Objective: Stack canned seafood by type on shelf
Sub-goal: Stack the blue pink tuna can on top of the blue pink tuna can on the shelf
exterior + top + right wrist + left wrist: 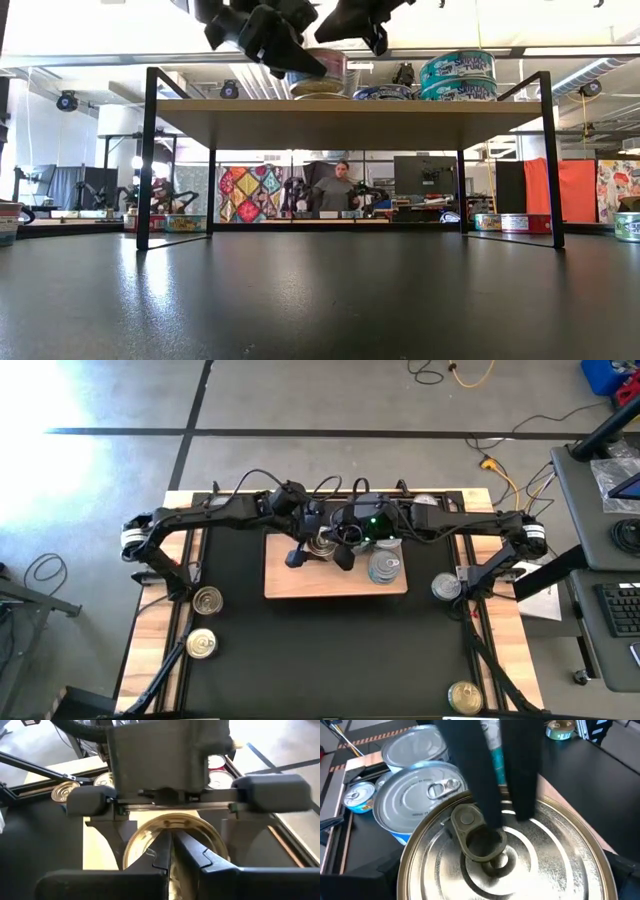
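Both arms reach in over the shelf [300,582], a pale wood board lying on the black mat [320,650]. The left gripper [318,556] stands with fingers spread to either side of a tin [322,544] (mostly hidden by the wrists). The right gripper [335,532] sits just above that tin. A silver tin stack [385,567] rests on the shelf's right part. Loose tins lie on the mat: two at left [207,600] [202,645], one at right [446,587], one near-right [465,696].

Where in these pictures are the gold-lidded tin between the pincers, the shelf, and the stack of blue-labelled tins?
gold-lidded tin [505,855]: left wrist view, on its lid beside the pull tab.
shelf [290,582]: high view, bare wood.
stack of blue-labelled tins [457,75]: low view, on the label.
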